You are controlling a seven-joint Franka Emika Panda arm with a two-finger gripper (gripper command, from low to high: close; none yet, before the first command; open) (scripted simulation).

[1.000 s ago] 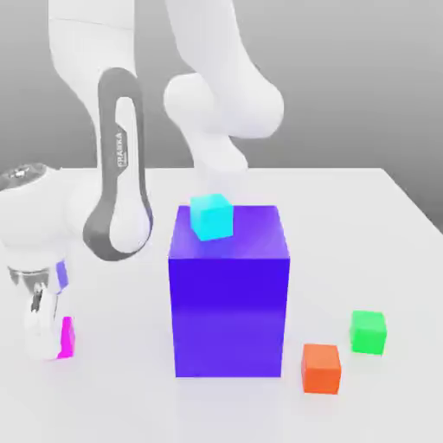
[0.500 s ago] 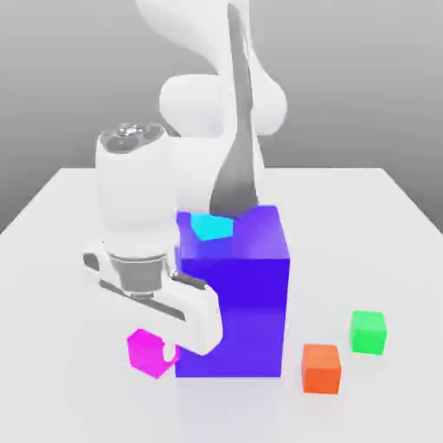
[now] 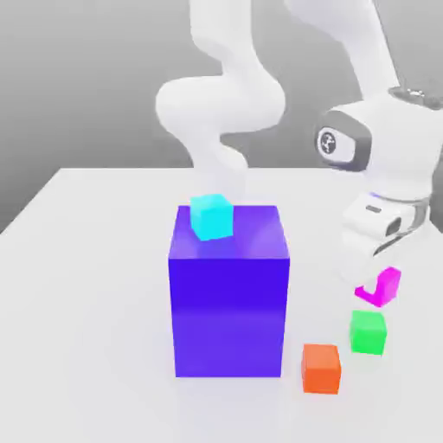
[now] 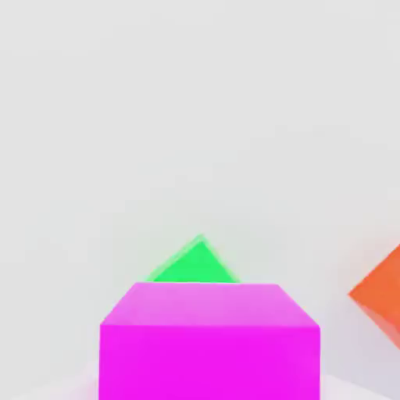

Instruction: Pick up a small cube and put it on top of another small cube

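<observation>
Hanging just above the green cube (image 3: 368, 331), the pink cube (image 3: 382, 286) sits clamped in the claw (image 3: 378, 275), a little toward the exterior view's right of it (the orange cube (image 3: 321, 368) stands nearby on the desk (image 3: 86, 346)); judging from this, the coming move is mostly straight down.

A white table (image 3: 78, 260) with a smooth, faintly glossy top carries soft shadows and dim reflections. Behind it stands a plain grey backdrop (image 3: 86, 78), lighter toward the top, darker near the table's far edge. Light is even and diffuse.
</observation>
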